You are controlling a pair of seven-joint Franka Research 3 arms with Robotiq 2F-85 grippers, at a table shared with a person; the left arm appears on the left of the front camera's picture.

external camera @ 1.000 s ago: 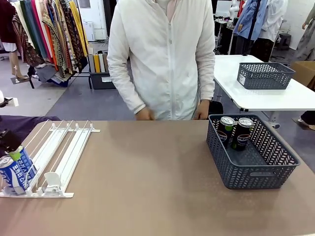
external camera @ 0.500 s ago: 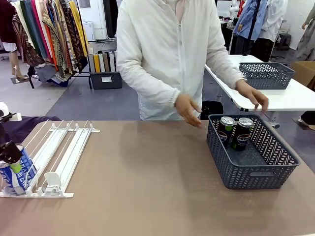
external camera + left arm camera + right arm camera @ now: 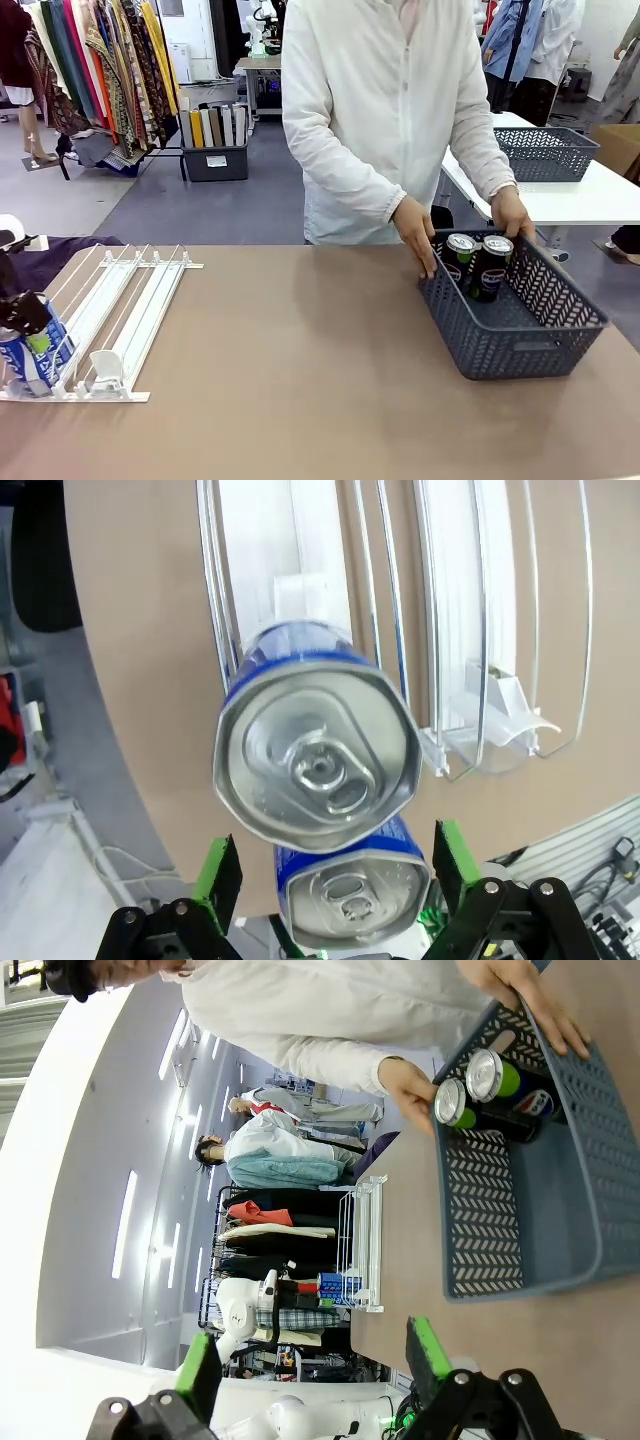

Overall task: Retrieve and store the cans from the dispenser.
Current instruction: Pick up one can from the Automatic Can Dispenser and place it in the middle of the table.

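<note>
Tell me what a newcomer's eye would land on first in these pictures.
First, the person across the table, hands holding the far end of the dark grey basket at the right, where two black cans stand. Then, at the table's left edge, the left gripper hangs with open jaws over two blue cans at the near end of the white dispenser.
</note>
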